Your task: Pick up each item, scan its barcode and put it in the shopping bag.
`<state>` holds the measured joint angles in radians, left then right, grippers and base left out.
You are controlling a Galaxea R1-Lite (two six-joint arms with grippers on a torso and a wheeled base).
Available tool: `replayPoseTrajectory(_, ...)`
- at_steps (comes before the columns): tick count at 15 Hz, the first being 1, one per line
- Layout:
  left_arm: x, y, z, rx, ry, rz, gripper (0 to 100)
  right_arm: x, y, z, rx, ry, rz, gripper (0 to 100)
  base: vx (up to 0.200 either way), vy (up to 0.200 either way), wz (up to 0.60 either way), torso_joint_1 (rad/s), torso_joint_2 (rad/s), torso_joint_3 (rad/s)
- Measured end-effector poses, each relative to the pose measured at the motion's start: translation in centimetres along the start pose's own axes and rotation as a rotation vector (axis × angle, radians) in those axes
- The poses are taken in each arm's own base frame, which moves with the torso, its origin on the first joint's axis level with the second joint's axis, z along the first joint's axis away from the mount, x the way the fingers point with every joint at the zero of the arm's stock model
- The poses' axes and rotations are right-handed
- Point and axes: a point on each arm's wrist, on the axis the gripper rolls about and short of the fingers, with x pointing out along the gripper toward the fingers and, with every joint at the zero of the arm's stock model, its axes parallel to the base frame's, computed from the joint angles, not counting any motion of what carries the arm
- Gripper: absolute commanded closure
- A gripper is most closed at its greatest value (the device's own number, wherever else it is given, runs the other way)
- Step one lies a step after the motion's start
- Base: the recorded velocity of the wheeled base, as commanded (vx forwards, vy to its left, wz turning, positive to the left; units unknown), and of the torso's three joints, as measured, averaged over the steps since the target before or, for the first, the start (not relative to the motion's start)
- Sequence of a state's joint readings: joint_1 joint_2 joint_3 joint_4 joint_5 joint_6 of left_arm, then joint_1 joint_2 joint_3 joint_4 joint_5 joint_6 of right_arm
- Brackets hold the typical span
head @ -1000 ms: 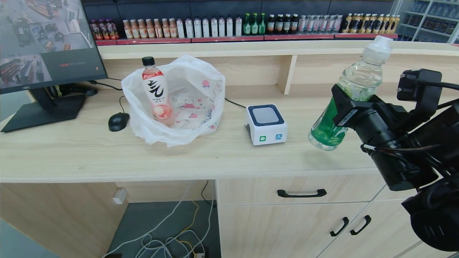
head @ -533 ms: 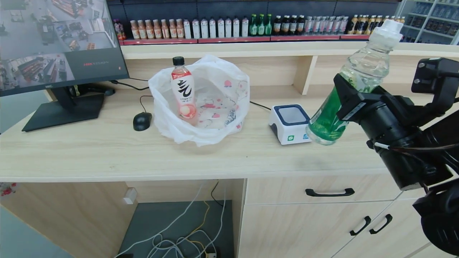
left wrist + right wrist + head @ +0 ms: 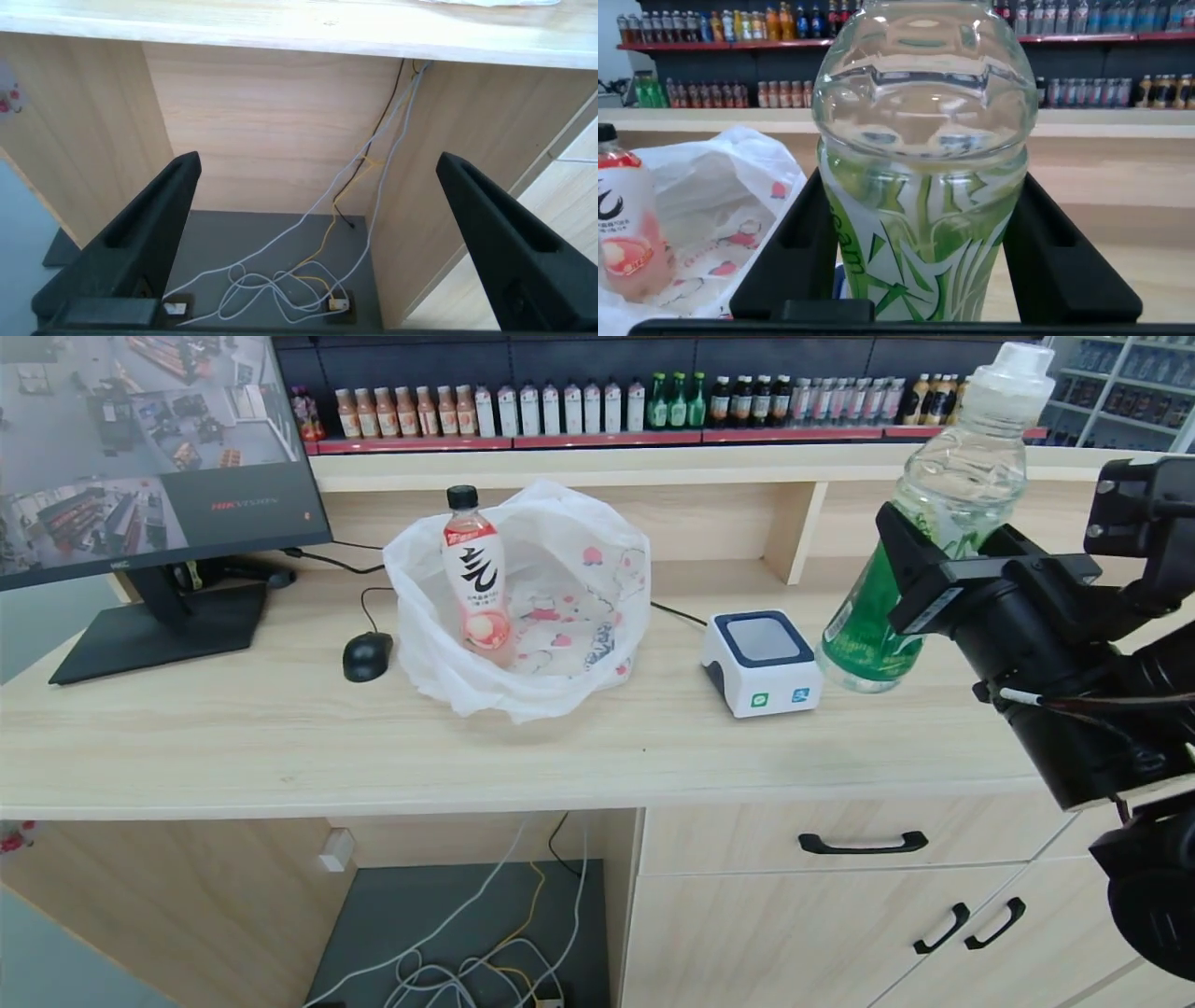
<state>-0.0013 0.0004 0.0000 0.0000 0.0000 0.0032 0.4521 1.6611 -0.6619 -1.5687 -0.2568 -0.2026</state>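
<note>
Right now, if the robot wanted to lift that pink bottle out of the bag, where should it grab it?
Probably the upper body just under the black cap, coming from above: the pink bottle stands upright and the shopping bag surrounds its lower half.

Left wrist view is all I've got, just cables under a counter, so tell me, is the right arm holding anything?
Observer: Yes. The right tool is shut on a green-labelled bottle, held tilted in the air over the counter.
Operator: Where is that against the scanner?
Observer: In the head view the bottle's base shows just right of the scanner, not across its window.
Operator: Anything in the bag?
Observer: One pink-labelled bottle stands upright in the shopping bag.
</note>
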Motion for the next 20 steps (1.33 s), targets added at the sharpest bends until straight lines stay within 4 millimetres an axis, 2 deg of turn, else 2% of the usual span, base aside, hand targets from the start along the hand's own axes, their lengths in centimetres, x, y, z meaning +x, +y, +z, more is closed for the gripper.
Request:
replayPoseTrajectory(7,0.0,0.0,0.0,0.0,0.0,0.0,0,4.0,0.8,0.9,-0.119,-0.049,-0.018,100,0.0,0.0,0.0,0.0,0.0,0.0)
replayPoseTrajectory(12,0.0,0.0,0.0,0.0,0.0,0.001,0,7.8,1.3,2.3,-0.213,-0.138,0.081,100,0.0,0.0,0.0,0.0,0.0,0.0)
replayPoseTrajectory(17,0.0,0.0,0.0,0.0,0.0,0.0,0,9.1,0.8,0.5,-0.377,-0.139,0.094,100,0.0,0.0,0.0,0.0,0.0,0.0)
replayPoseTrajectory(20,0.0,0.0,0.0,0.0,0.0,0.0,0,9.0,1.6,-0.7,-0.495,-0.205,0.223,100,0.0,0.0,0.0,0.0,0.0,0.0)
